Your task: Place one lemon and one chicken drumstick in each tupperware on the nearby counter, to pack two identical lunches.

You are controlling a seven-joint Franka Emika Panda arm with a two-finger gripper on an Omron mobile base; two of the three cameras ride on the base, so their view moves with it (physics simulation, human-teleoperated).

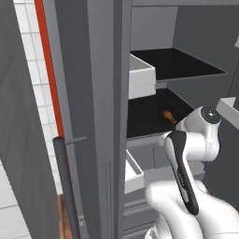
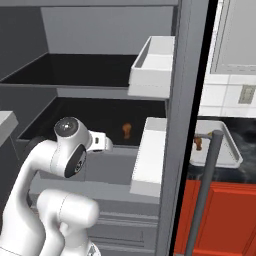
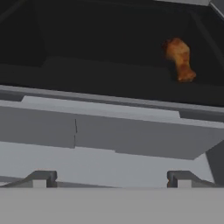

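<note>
- Fingers [image 3: 109,178] are spread fully wide and hold nothing; the tips rise at 6 o'clock in the hand view.
- A drumstick [image 3: 180,58] lies on the dark fridge shelf [image 3: 87,70], at 1 o'clock in the hand view, well apart from the fingers.
- A second drumstick [image 2: 199,144] lies in the whitish tray [image 2: 232,155] on the black desk [image 2: 245,172], at 3 o'clock in the right base view, beyond the fridge door's edge.
</note>
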